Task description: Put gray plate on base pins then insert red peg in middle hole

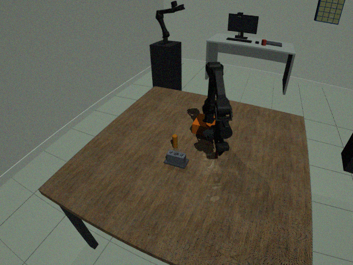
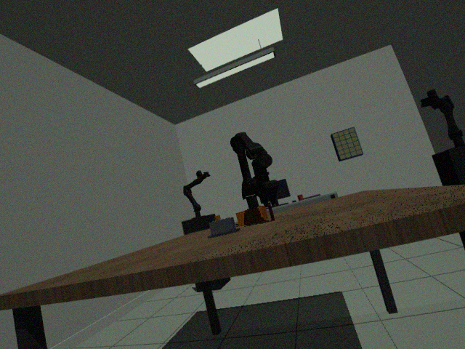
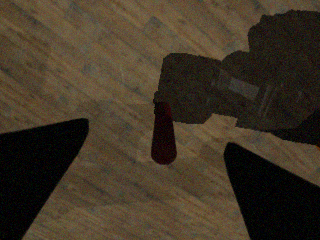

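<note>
On the bench (image 1: 142,205), toward its left part in the top view, the gray plate (image 1: 176,155) sits on the base (image 1: 175,163) and looks flat, so I judge the first step done; the pins themselves cannot be made out. Just behind it stands an orange cylinder (image 1: 174,141). Further right, the claw (image 3: 156,172) hangs low over the red peg (image 3: 163,134), which stands upright on the wood. Both fingers are spread almost fully, one on each side of the peg, and they hold nothing. What remains, I think, is grasping the peg, carrying it to the middle hole, pushing it in fully and releasing it.
</note>
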You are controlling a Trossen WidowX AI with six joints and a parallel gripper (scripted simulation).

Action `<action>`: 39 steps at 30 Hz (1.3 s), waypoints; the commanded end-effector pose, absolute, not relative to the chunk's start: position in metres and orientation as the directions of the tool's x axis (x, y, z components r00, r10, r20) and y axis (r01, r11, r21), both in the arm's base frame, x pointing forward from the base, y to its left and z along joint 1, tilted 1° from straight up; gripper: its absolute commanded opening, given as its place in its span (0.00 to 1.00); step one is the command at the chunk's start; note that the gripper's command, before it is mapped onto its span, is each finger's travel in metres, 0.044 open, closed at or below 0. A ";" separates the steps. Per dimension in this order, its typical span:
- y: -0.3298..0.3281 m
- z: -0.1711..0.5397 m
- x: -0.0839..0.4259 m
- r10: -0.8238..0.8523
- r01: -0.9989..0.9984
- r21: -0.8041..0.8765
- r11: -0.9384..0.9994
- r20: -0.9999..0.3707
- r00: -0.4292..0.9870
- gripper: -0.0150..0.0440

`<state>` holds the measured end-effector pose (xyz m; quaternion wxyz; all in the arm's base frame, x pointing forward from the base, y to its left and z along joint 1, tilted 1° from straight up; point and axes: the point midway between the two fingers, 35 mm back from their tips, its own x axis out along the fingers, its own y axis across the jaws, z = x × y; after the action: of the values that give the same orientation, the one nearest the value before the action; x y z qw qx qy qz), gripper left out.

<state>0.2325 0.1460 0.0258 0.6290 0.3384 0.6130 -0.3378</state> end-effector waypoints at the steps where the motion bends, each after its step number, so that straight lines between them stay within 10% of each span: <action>1: 0.145 0.018 0.231 -0.011 0.840 0.005 0.543 -1.000 0.013 1.00; 11: 0.144 0.005 0.230 -0.011 0.840 0.005 0.543 -1.000 0.013 1.00; 27: 0.144 0.005 0.230 -0.011 0.840 0.005 0.543 -1.000 0.013 0.29; 39: 0.144 0.005 0.230 -0.011 0.840 0.005 0.543 -1.000 0.013 0.25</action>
<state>0.2303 0.1439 0.0049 0.6276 0.3371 0.6137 -0.3404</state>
